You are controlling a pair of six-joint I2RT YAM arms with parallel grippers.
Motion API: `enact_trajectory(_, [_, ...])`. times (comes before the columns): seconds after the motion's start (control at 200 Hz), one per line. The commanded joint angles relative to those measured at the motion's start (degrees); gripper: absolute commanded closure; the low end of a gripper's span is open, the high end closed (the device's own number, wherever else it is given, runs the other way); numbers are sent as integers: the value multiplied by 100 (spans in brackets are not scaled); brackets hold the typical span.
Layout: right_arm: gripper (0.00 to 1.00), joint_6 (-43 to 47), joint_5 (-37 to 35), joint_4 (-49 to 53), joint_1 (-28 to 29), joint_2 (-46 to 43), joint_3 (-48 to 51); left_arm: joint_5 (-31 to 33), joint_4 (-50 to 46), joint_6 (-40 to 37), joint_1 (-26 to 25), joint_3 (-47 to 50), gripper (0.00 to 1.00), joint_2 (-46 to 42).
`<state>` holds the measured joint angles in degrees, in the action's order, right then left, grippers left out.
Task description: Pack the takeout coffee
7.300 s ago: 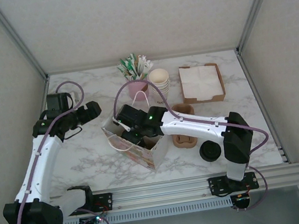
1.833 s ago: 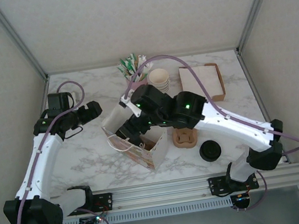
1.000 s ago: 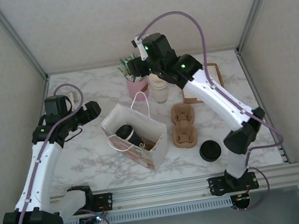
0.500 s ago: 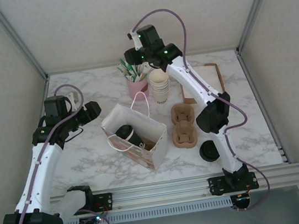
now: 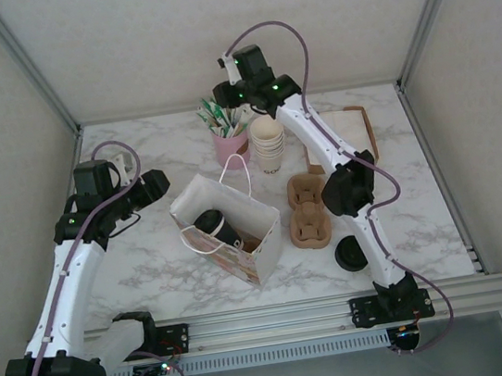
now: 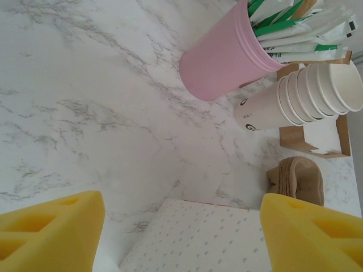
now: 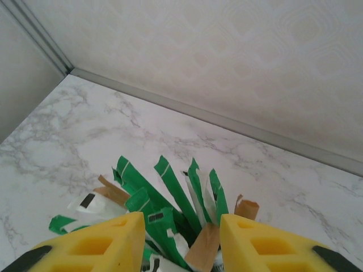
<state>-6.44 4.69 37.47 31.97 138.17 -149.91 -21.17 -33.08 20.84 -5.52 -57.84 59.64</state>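
Note:
The takeout coffee, a dark cup with a black lid, stands inside the white paper bag at the table's middle. My left gripper hovers just left of the bag, apart from it. In the left wrist view that gripper is open, and the bag's dotted wall lies below and between its yellow fingers. My right gripper is raised over the pink cup of packets at the back. In the right wrist view it is open, with green and brown packets standing between its pads.
A stack of cream cups stands right of the pink cup. A brown cup carrier lies right of the bag, with a loose black lid in front of it. The napkin tray sits at the back right, partly behind the right arm.
The right arm rose out of the bag, leaving the coffee inside, and swung back over the pink cup. Its jaws have narrowed. The left gripper's jaws have narrowed a little.

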Motion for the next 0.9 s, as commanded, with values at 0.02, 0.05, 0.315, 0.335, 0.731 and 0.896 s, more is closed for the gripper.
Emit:
enact_trajectory(0.02, [63,11,33,-248,-42,250,-369,-153,89,11,-2,89,28,-93])
enact_trajectory(0.05, [63,3,6,-258,-58,290,-389,-160,91,9,-3,85,29,-92])
enact_trajectory(0.315, [69,-33,-91,-473,-112,485,-495,-227,91,17,1,80,30,-73])
enact_trajectory(0.335, [70,-29,-91,-484,-112,498,-508,-229,96,30,6,85,30,-70])
enact_trajectory(0.731, [100,-11,-25,-583,-119,616,-726,-265,137,50,-6,107,32,-75])
enact_trajectory(0.896, [100,7,38,-561,-120,557,-900,-247,142,48,-6,107,32,-75])
